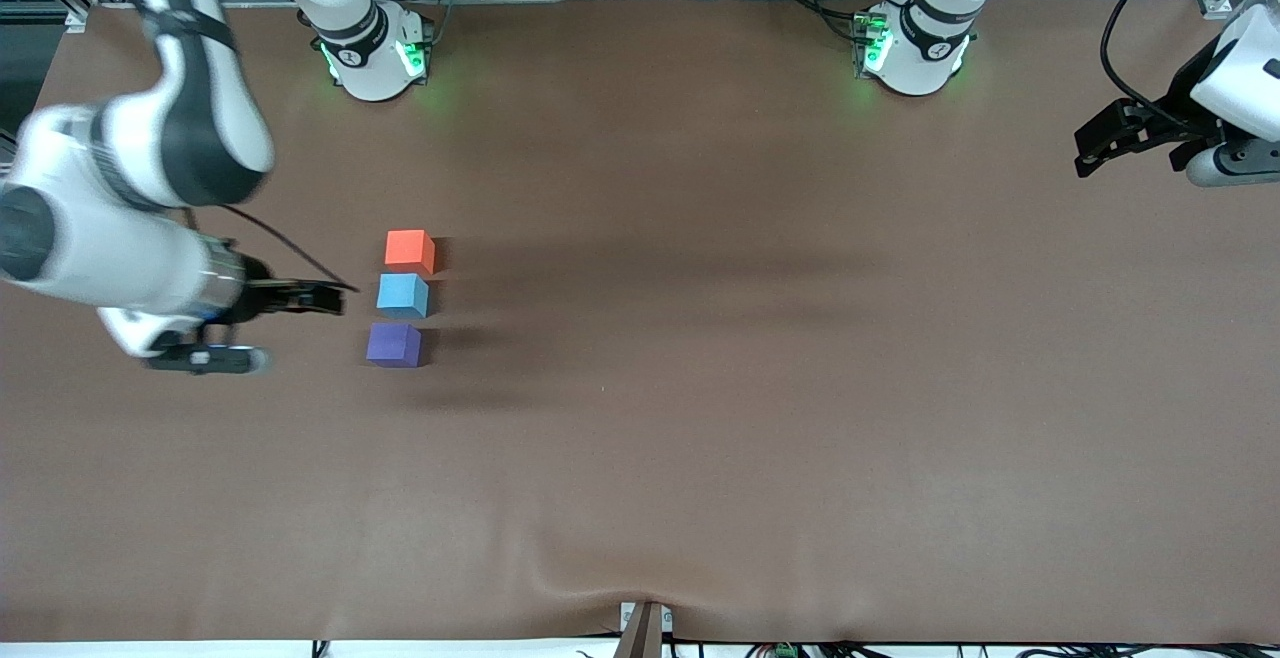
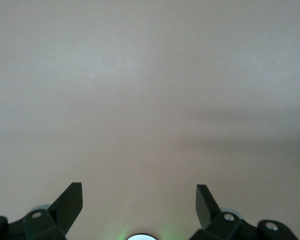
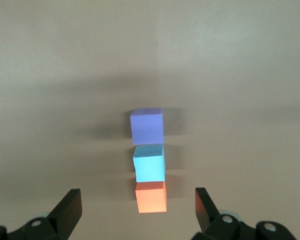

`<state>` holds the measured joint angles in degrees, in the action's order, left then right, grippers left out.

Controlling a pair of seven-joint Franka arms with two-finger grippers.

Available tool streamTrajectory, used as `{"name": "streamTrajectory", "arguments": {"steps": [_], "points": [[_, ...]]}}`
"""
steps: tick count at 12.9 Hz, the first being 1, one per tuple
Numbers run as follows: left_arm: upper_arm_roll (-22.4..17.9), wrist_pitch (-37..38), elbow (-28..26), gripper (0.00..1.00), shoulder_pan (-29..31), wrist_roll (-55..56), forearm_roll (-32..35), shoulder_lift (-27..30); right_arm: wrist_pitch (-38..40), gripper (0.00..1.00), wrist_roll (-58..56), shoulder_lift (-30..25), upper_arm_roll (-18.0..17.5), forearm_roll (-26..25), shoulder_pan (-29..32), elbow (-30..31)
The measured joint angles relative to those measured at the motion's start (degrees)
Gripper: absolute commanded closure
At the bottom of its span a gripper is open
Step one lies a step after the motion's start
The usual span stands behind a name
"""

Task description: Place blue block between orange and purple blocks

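Blue block [image 1: 403, 295] between orange block [image 1: 409, 249] and purple block [image 1: 393, 345]

Colours on the brown table [image 1: 760, 418]

Orange block [image 1: 409, 249] orange-red, blue block [image 1: 402, 295] light sky-blue, purple block [image 1: 393, 345] violet; all plain matte, no pattern. Arms white w/ black bands; grippers' fingers black. Green lights glow at both arm bases.

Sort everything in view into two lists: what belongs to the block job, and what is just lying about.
Job:
blue block, sitting between the other two
orange block
purple block
right end effector, open beside the row

Lying about:
left end effector, open, waiting at its end of the brown table
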<state>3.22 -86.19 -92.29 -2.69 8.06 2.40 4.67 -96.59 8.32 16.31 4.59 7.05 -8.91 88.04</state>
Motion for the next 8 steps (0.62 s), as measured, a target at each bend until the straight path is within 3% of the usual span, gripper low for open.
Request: {"name": "streamTrajectory", "arguments": {"steps": [5, 8], "points": [[0.1, 0.0, 0.8, 0.00, 0.0, 0.0, 0.0, 0.0, 15.1, 0.00, -0.9, 0.3, -0.9, -0.5, 6.1, -14.1], [0.2, 0.0, 1.6, 0.00, -0.1, 0.0, 0.0, -0.2, 20.4, 0.00, -0.7, -1.8, -4.9, -4.5, 7.7, -18.7]]}}
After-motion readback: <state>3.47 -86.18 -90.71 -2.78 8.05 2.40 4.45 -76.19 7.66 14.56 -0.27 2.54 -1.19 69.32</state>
